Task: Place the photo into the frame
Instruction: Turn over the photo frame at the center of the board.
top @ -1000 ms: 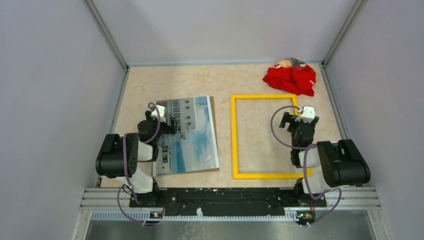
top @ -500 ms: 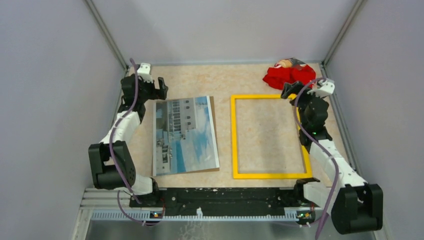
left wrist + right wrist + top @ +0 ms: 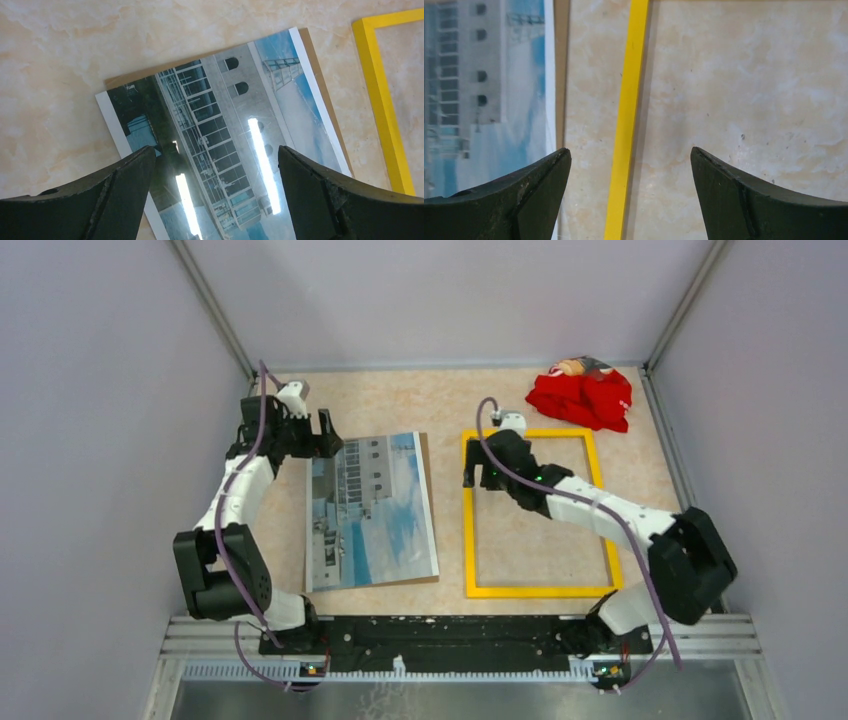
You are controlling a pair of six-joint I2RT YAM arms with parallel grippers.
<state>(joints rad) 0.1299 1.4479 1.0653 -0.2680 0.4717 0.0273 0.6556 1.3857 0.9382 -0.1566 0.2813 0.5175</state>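
The photo [image 3: 375, 510] of a white building against blue sky lies face up left of centre, on a brown backing board [image 3: 425, 465]. The yellow frame [image 3: 470, 540] lies flat to its right, with bare table inside it. My left gripper [image 3: 322, 432] hovers open over the photo's far left corner; in the left wrist view the photo [image 3: 225, 125] fills the gap between the fingers of that gripper [image 3: 215, 152]. My right gripper [image 3: 482, 476] is open above the frame's left bar near its far corner. In the right wrist view that yellow bar [image 3: 630, 90] runs between the fingers of the gripper [image 3: 629, 152], untouched.
A crumpled red cloth [image 3: 582, 395] lies at the far right corner, just beyond the frame. Grey walls close in the table on three sides. The backing board's brown edge [image 3: 561, 75] shows between the photo [image 3: 489, 75] and the frame.
Both arms unfolded and reached far. The right arm then swung left from the frame's far right corner to its left bar. The left gripper edged right, toward the photo's corner.
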